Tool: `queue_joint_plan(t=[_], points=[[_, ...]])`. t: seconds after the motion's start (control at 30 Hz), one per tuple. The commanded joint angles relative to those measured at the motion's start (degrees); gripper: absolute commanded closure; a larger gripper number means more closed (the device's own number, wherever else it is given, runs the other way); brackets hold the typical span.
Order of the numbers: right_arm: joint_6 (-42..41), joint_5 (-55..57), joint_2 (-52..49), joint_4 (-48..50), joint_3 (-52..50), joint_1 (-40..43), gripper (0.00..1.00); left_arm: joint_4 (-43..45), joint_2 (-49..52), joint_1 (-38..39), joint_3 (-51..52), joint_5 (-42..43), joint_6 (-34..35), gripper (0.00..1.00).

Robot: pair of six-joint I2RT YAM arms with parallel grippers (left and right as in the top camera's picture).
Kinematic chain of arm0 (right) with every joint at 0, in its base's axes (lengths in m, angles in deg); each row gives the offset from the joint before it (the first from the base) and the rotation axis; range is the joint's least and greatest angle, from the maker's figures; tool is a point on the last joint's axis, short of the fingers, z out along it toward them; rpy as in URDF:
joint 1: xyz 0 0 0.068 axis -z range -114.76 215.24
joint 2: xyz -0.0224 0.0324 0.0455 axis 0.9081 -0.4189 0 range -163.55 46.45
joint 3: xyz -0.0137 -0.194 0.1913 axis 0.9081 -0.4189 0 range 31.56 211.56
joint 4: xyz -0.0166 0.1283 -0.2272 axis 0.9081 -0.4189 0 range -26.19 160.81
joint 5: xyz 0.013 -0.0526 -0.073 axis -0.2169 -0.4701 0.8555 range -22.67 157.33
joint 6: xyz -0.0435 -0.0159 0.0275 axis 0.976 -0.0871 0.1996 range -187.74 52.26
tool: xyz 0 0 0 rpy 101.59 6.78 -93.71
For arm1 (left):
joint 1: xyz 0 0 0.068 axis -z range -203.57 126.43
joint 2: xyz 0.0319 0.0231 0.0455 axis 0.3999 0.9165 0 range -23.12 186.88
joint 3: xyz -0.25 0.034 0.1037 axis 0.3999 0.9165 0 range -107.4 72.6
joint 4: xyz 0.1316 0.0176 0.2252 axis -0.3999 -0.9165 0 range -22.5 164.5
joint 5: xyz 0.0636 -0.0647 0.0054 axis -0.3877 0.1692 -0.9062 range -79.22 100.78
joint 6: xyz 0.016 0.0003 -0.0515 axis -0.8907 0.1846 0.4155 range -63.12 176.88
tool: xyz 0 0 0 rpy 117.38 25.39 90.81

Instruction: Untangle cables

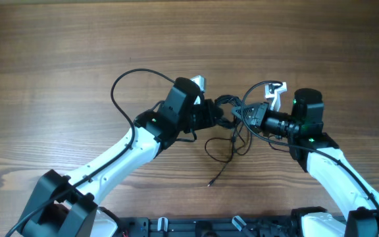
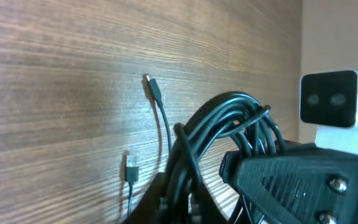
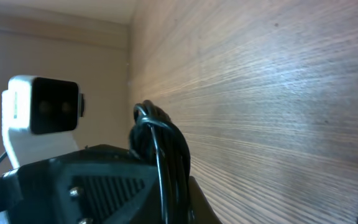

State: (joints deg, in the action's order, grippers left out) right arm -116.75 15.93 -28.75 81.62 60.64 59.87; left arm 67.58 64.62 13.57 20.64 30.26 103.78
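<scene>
Overhead, left hand (image 1: pixel 217 113), right hand (image 1: pixel 241 117) — both clamped on glossy black cable coil (image 1: pixel 229 101), wood-grain table (image 1: pixel 58 52)

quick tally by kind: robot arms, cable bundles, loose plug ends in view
robot arms: 2 (left, right)
black cable bundle: 1
loose plug ends: 2
total: 5

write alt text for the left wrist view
A tangled bundle of black cables arches up in the close foreground, beside the right arm's black wrist housing and white camera. Behind it, a loose plug end and a second plug lie on the wooden table.
</scene>
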Motion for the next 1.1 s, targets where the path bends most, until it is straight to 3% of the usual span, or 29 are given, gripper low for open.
queue_joint_plan(t=[0.0, 0.07, 0.1, 0.13, 0.23, 0.43, 0.7, 0.87, 1.07], points=[[2.38, -3.76, -0.57, 1.33, 0.46, 0.09, 0.91, -0.31, -0.72, 0.13, -0.13, -3.82, -2.14, 0.96], [6.93, -3.76, -0.57, 1.07, 0.46, 0.09, 0.65, -0.50, -0.83, -0.70, -0.13, -3.93, -6.34, 0.96], [8.74, -3.78, -0.57, 0.66, 0.46, 0.09, 0.47, -0.96, -1.18, -1.38, -0.13, -3.96, -8.46, 0.96], [9.73, -3.78, -0.57, 0.33, 0.46, 0.09, 0.39, -1.11, -1.49, -1.88, -0.13, -3.93, -9.86, 0.96], [14.23, -3.76, -0.57, -0.42, 0.46, 0.13, 0.00, -2.08, -3.56, -3.93, -0.13, -3.93, -15.37, 0.96], [23.32, -5.16, -0.57, -0.15, 0.46, 0.11, 0.01, -2.03, -7.72, -5.55, -0.13, -4.07, -20.48, 0.96], [37.00, -7.85, -0.57, -0.37, 0.46, 0.07, 0.00, 0.57, -9.70, -5.55, -0.13, -4.13, -20.74, 0.96], [36.96, -7.41, -0.57, -0.37, 0.46, 0.07, 0.00, 1.68, -9.81, -5.55, -0.13, -4.13, -19.28, 0.96], [30.93, 3.50, -0.57, 1.40, 0.48, 0.20, 0.00, 0.24, -9.81, -5.55, -0.13, -4.11, -22.58, 0.96]])
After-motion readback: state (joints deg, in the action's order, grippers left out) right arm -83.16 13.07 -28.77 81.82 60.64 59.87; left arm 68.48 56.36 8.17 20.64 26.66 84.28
